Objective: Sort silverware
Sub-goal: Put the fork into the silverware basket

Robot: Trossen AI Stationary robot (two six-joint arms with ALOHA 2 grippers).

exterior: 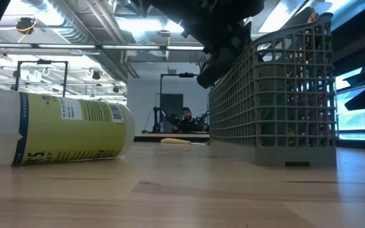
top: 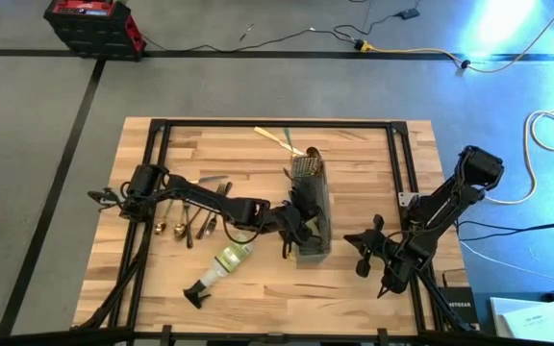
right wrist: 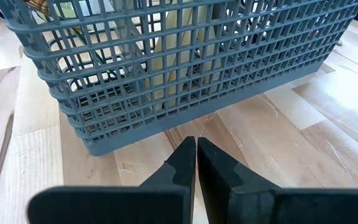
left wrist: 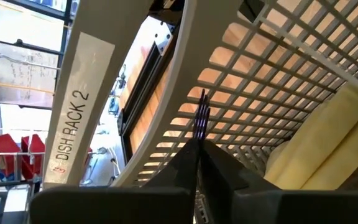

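From above, the grey caddy [top: 310, 207] stands near the middle of the surface [top: 373, 154]. The left pincer [top: 299, 226] sits at the caddy's left wall; the right pincer [top: 365, 252] waits off the caddy's right side, pointed at it. A loose cluster of silverware [top: 192, 219] lies well left of the caddy, and two more pieces [top: 279, 137] lie just beyond its far end. A bottle [top: 221, 268] lies on its side near the caddy's near-left corner.

The left wrist view adds what the overhead cannot: that pincer's fingers [left wrist: 166, 180] are pressed together on a thin dark piece [left wrist: 201, 118] standing against the caddy's mesh, with cream handles [left wrist: 328, 146] in front of the grid. What kind of piece it is cannot be told.

The right wrist view shows its own fingers [right wrist: 219, 168] shut on nothing above bare wood, and cream handles [right wrist: 179, 56] inside the caddy.

The low view shows the bottle's label [exterior: 68, 136] beside the caddy, a yellowish piece [exterior: 176, 142] lying far behind, and a person [exterior: 186, 120] seated in the room beyond.
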